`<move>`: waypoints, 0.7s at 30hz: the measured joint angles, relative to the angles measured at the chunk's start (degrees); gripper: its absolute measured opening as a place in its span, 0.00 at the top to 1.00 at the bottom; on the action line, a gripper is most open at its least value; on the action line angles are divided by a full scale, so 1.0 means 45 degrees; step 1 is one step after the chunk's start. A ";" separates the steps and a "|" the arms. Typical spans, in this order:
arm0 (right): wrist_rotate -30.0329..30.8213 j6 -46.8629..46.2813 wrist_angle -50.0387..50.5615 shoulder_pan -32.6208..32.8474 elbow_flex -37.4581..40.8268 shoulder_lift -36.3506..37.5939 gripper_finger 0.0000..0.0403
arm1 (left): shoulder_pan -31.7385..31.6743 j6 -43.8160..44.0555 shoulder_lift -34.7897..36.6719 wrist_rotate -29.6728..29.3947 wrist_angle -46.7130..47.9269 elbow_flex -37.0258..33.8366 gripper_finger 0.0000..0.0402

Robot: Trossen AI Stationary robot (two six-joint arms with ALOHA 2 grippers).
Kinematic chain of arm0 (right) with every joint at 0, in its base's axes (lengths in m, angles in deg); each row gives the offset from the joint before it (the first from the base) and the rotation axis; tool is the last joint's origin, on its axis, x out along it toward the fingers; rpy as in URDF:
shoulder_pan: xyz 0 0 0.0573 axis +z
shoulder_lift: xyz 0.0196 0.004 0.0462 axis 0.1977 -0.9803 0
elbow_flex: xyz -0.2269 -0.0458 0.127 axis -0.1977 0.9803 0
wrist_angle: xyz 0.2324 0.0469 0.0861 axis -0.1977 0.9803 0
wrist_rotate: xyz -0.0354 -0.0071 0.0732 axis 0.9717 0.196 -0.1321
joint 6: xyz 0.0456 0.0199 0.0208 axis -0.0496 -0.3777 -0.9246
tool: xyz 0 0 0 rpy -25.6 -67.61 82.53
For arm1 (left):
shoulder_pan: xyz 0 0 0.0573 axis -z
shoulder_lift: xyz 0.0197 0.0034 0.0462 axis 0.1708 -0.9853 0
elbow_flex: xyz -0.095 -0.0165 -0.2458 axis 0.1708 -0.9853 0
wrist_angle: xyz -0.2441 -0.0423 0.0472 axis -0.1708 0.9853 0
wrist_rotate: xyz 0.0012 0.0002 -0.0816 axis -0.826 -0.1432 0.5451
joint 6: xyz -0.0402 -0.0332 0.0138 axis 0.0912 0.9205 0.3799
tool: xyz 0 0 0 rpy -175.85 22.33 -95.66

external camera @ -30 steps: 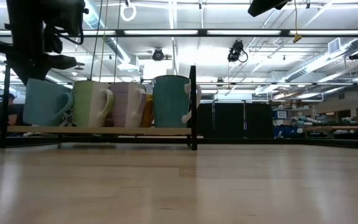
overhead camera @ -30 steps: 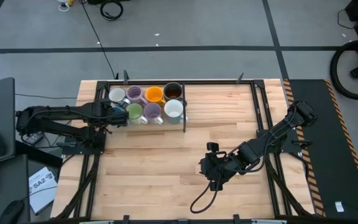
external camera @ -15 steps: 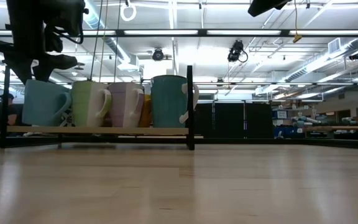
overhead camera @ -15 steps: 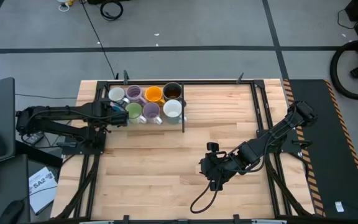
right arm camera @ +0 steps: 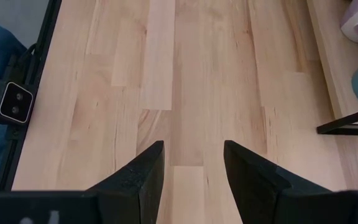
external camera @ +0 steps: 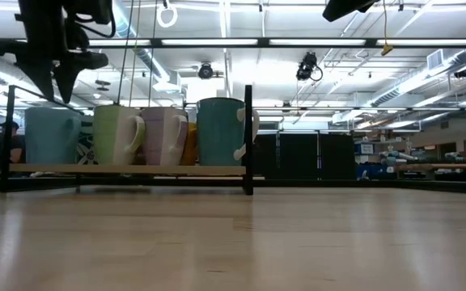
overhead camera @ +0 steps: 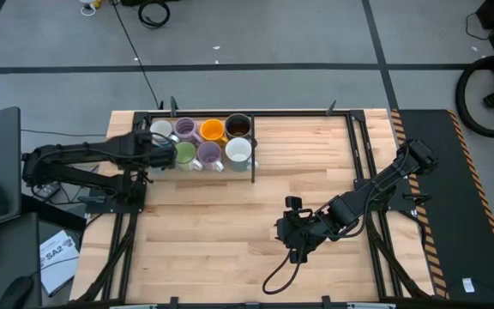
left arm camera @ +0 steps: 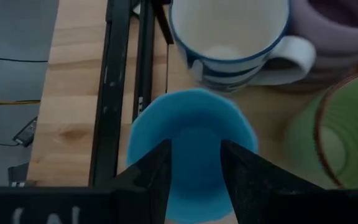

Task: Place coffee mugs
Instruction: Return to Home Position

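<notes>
Left end effector [left arm camera: 194, 149] hovers, fingers spread, just above the blue mug [left arm camera: 191, 124] at the shelf's [external camera: 136, 169] left end. Eight coffee mugs [overhead camera: 202, 142] stand there, at the counter's [overhead camera: 230, 223] far-left corner. Right end effector [right arm camera: 192, 149], spread, waits near the front edge.

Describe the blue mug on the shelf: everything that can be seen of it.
The blue mug is plain light blue and glossy, apparently ceramic, with a round mouth and nothing visible inside. It stands upright on the wooden shelf at the end of the front row, beside the green mug and in front of the patterned mug. Its handle cannot be made out. The left gripper hangs open above it, not touching.
</notes>
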 joint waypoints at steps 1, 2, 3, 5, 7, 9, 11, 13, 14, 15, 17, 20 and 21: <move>0.0000 0.0002 0.0001 0.0000 0.0000 0.0000 0.57 | 0.0000 -0.0112 0.0000 -0.0003 -0.0001 0.0111 0.64; 0.0000 0.0002 -0.0004 0.0000 0.0000 0.0000 0.57 | 0.0000 -0.0334 -0.0002 -0.0011 -0.0020 0.0231 0.64; 0.0000 0.0002 -0.0004 0.0000 0.0000 0.0000 0.57 | 0.0000 -0.0612 -0.0004 -0.0009 -0.0024 0.0378 0.64; 0.0000 0.0005 -0.0004 0.0000 0.0000 0.0000 0.57 | 0.0041 -0.1233 -0.0005 0.0005 -0.0062 0.0688 0.64; 0.0000 0.0000 -0.0008 0.0000 0.0000 0.0000 0.57 | 0.0203 -0.1747 -0.0001 0.0066 -0.0212 0.1025 0.64; 0.0000 0.0005 -0.0015 0.0000 0.0000 0.0000 0.57 | 0.0477 -0.2278 -0.0005 0.0119 -0.0546 0.1362 0.64; 0.0000 0.0001 -0.0094 0.0000 0.0000 0.0000 0.57 | 0.0879 -0.2846 0.0000 0.0132 -0.1078 0.1672 0.64; 0.0000 0.0000 -0.0165 0.0000 0.0000 0.0000 0.57 | 0.1359 -0.3268 -0.0003 0.0134 -0.1774 0.1939 0.64; 0.0000 0.0004 -0.0215 0.0000 0.0000 0.0000 0.57 | 0.1627 -0.3540 -0.0005 0.0134 -0.2140 0.2084 0.64; 0.0000 0.0005 -0.0265 0.0000 0.0000 0.0000 0.57 | 0.1918 -0.3833 -0.0005 0.0134 -0.2511 0.2238 0.64; 0.0000 0.0000 -0.0365 0.0000 0.0000 0.0000 0.57 | 0.2519 -0.4474 0.0000 0.0130 -0.3374 0.2474 0.64; 0.0001 0.0005 -0.0723 -0.0005 0.0000 0.0000 0.57 | 0.3462 -0.5956 -0.0005 0.0129 -0.5114 0.2668 0.64; 0.0017 0.0025 -0.0906 -0.0011 0.0000 0.0000 0.57 | 0.3781 -0.6564 -0.0005 0.0123 -0.5782 0.2677 0.64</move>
